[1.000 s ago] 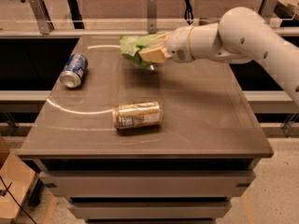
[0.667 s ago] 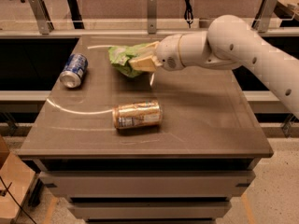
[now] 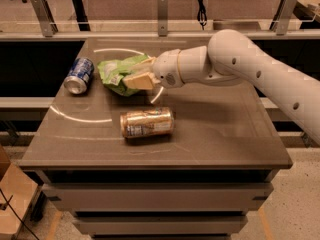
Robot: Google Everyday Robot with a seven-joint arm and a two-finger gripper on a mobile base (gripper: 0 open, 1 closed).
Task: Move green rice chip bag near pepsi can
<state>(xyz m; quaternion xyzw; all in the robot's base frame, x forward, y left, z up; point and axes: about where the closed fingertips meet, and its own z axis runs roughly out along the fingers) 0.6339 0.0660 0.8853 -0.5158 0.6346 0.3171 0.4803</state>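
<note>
The green rice chip bag [image 3: 116, 73] is crinkly light green and sits at the back left of the table top, being let go by my gripper [image 3: 136, 76]. The gripper reaches in from the right on a white arm and is opening at the bag's right side. The pepsi can [image 3: 79, 75], blue with a silver top, lies on its side just left of the bag, a small gap between them.
A gold-tan can [image 3: 147, 122] with a white label lies on its side in the middle of the brown table [image 3: 225, 134], in front of the bag. A rail with metal posts [image 3: 162, 6] runs behind the table.
My gripper has carried the green bag leftward across the back of the table, from near the middle to just beside the blue can. The cans have not moved.
</note>
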